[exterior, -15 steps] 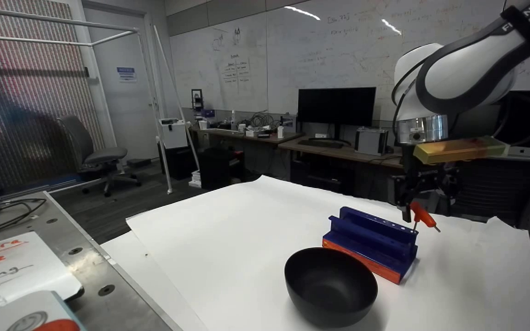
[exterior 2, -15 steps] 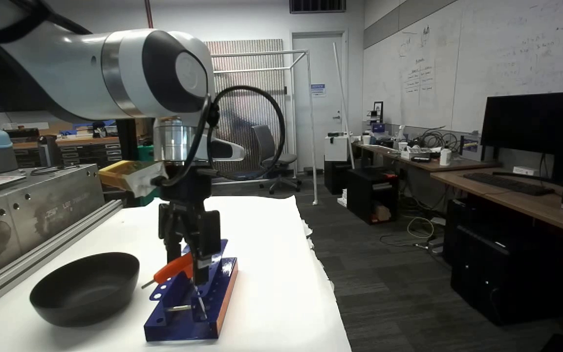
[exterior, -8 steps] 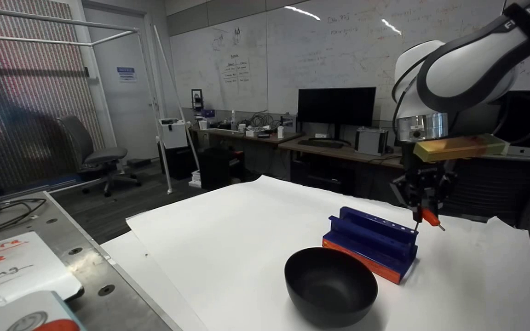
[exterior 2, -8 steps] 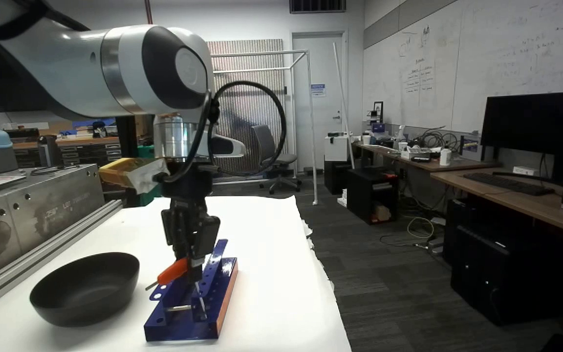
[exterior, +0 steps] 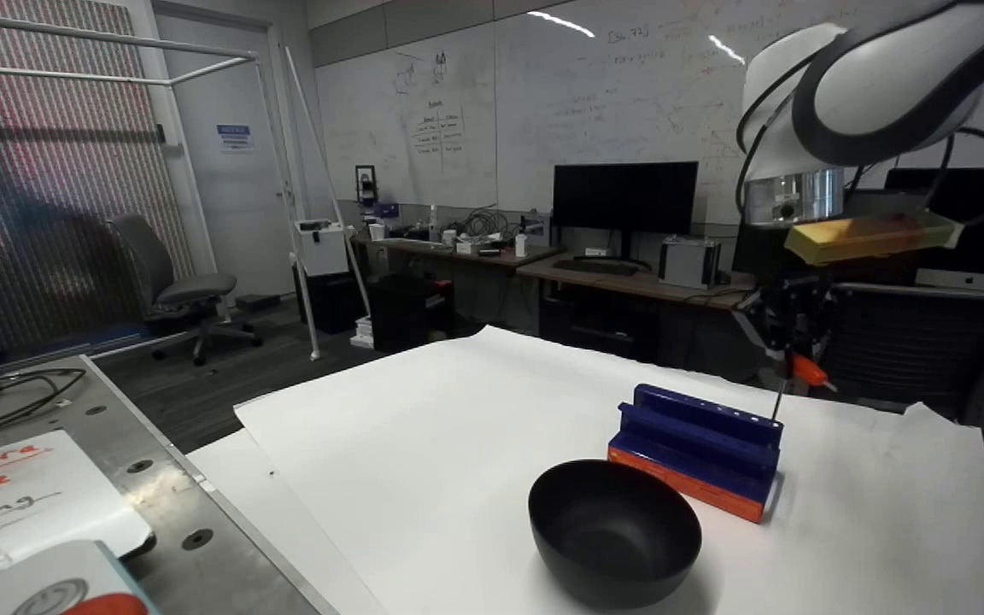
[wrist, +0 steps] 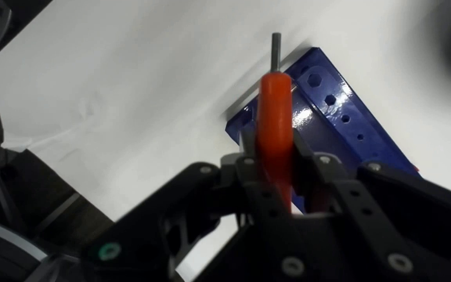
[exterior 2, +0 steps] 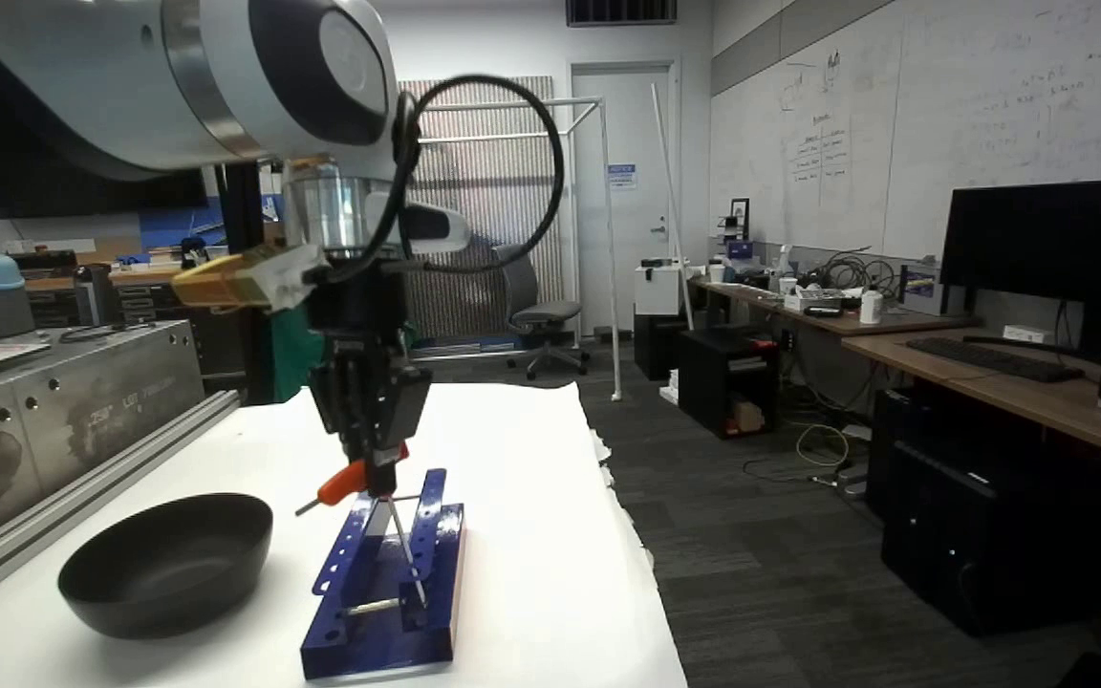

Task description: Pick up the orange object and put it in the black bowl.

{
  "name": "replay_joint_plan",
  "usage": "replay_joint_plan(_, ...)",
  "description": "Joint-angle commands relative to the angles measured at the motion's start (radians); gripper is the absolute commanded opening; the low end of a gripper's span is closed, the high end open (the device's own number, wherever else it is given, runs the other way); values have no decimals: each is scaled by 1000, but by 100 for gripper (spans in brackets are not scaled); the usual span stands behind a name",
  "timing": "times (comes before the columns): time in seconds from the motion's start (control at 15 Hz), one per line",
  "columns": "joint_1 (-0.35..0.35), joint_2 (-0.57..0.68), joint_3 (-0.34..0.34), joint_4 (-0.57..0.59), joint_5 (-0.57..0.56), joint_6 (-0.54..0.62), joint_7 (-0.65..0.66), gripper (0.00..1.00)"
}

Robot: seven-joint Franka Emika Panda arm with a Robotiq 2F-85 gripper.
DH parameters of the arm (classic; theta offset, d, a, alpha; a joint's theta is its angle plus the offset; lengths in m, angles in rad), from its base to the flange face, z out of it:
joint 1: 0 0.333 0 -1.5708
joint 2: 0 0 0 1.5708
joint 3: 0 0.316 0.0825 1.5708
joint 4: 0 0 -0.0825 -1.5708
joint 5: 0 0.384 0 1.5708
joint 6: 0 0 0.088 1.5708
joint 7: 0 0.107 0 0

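White paper-covered table [exterior: 424, 444] below the fingers [exterior 2: 380, 478] and a scribbled-on whiteboard [exterior: 594, 111] in the background, far behind them. Starting at the fingertips: the black two-finger robot gripper [wrist: 275, 147] is pinched onto a slim orange-red T-handle tool [wrist: 275, 107], one finger snug against each side, so yeah, looks like a proper grip. A short steel stub [wrist: 276, 51] pokes out past the fingers, and a long thin steel shaft [exterior 2: 406, 551] runs down below them to a glossy blue ridged block with an orange bottom edge [exterior: 697, 463]. The tip isn't clear of that block yet, still sitting down in it. Further out, lower than the fingers and off to one side, is the round black bowl [exterior: 616, 547], well apart from them; only a sliver of it makes it into the wrist view.

Progress-wise: grasp done, imo, and I'd guess this is the lift-out step. What's left is getting the shaft fully free, carrying the tool sideways over the bowl, lowering it and letting go. Call it roughly halfway.
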Motion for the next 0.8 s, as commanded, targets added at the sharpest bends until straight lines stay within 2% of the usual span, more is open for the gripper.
replay_joint_plan(0.0, 36, -142, -6, 39, 29, -107, -158, 9)
replay_joint_plan(0.27, 67, -180, -30, 106, 190, -208, -358, 9)
replay_joint_plan(0.53, 95, -135, -52, 82, 350, -178, -544, 7)
replay_joint_plan(0.73, 113, -42, -59, 61, 459, -149, -709, 7)
